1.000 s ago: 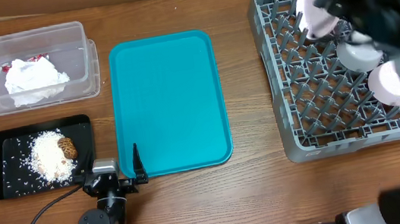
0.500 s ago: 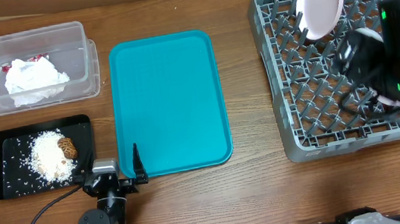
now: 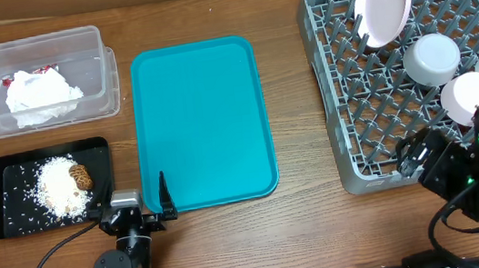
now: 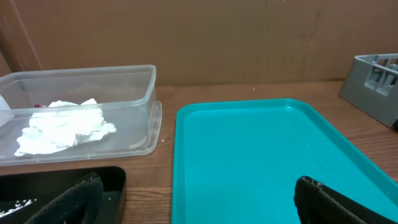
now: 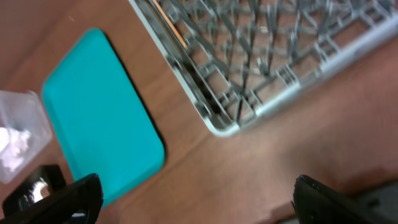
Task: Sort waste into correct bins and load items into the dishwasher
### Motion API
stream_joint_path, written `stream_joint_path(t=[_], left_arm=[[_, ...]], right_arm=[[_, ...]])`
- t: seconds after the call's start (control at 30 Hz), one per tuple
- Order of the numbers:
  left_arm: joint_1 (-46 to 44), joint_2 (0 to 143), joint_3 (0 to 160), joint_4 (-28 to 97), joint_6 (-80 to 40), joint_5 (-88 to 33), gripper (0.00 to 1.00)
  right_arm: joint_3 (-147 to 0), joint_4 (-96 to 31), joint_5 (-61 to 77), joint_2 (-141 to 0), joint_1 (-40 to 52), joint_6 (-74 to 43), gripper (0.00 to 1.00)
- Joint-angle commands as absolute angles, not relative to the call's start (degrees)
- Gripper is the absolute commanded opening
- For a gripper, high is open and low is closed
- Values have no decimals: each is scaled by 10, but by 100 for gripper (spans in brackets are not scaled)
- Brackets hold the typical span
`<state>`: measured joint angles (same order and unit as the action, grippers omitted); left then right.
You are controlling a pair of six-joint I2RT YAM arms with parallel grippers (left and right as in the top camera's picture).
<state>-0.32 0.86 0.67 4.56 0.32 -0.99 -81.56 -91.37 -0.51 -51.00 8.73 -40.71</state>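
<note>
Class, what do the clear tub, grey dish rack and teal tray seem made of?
The clear tub looks like thin glossy plastic: see-through walls. The grey dish rack, probably matte moulded plastic: uniform peg grid. The teal tray, seemingly smooth plastic: even colour, raised rim.

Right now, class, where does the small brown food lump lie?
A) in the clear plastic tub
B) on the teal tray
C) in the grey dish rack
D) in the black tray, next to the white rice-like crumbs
D: the overhead view shows the brown food lump inside the black tray, at the right edge of the pile of rice-like crumbs.
</note>
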Motion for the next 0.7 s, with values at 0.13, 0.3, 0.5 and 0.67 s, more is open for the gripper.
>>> stream_joint_path(t=[0.13,0.3,0.5,0.67], left_arm=[[1,3,3,44,0,-5,100],[1,3,3,44,0,-5,100],[1,3,3,44,0,-5,100],[1,3,3,44,0,-5,100]], right_arm=[[-813,-927,-3,-509,90,-420,100],[-813,-944,-4,-509,91,-413,100],[-805,-898,1,-496,93,-354,100],[-763,-787,38,-447,93,-281,100]])
